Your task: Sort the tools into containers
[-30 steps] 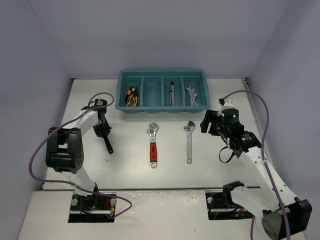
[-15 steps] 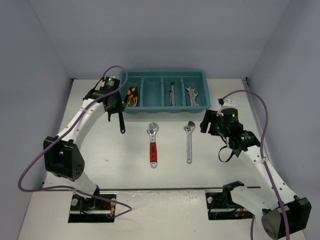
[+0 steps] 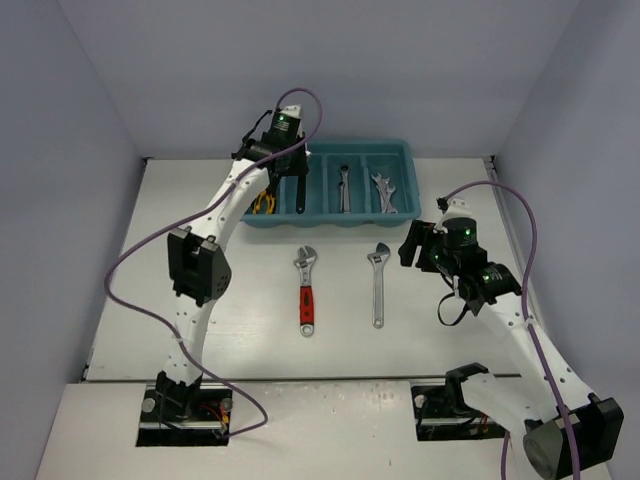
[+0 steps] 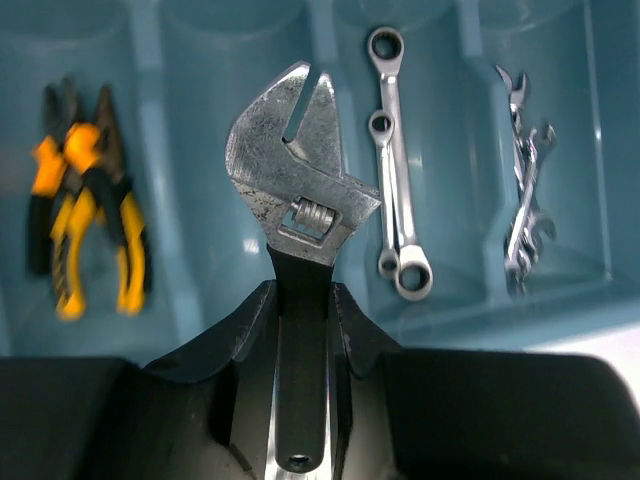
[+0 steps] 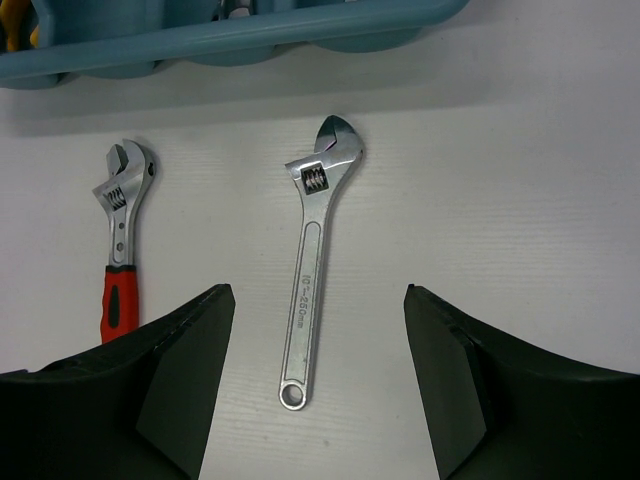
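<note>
My left gripper is shut on the black handle of a black adjustable wrench and holds it over the second compartment of the teal tray, head pointing away from me. Yellow and orange pliers lie in the first compartment. Ring spanners lie in the third and silver spanners in the fourth. A red-handled adjustable wrench and a silver adjustable wrench lie on the table in front of the tray. My right gripper is open and empty, above the silver wrench.
The tray stands at the back of the white table, against the rear wall. Its near rim shows at the top of the right wrist view. The red-handled wrench lies left of the silver one. Grey walls close in both sides.
My left arm has swung the black wrench from above the table's left side, up and right, to over the tray's second compartment. The right arm has not moved.
</note>
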`<state>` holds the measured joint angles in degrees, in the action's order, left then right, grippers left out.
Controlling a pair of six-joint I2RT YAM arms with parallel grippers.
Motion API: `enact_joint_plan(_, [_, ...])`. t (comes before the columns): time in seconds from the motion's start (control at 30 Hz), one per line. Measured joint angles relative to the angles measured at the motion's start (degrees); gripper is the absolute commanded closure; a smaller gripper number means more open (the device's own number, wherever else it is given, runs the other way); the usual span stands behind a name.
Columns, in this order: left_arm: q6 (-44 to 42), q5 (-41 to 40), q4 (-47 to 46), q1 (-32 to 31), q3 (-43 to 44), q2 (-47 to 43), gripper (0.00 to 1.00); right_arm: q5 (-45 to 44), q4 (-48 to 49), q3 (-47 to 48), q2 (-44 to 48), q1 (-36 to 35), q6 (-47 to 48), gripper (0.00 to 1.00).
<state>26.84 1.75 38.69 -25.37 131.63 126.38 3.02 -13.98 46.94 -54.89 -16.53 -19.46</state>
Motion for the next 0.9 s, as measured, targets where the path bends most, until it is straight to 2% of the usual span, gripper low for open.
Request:
enact_joint_plan(0.1, [-0.5,1.1,-2.3,0.2,3.2,5.4,1.00,0.5,0.0,0.0,0.0,0.0,0.0,0.34])
enact_joint_plan(0.3, [-0.7,1.8,-8.7,0.4,2.6,12.0,1.00,1.6,0.0,0.0,0.0,0.0,0.0,0.34])
enact_joint_plan(0.63, [-2.8,0.3,-16.5,1.1,0.1,16.4,0.99,2.5,0.0,0.0,-0.8,0.0,0.0,0.34])
enact_joint_plan(0.67, [-2.8,0.1,-17.0,1.2,-0.3,16.4,0.94,2.6,0.0,0.0,-1.2,0.0,0.0,0.34])
enact_joint_plan(0.77, [-3.2,-0.7,-18.5,1.5,-0.4,16.4,0.60,2.9,0.0,0.0,-2.6,0.0,0.0,0.34])
enact_joint_plan(0.9, [-4.0,-1.4,-20.8,1.6,-0.5,16.2,0.39,3.5,0.0,0.0,-4.5,0.0,0.0,0.34])
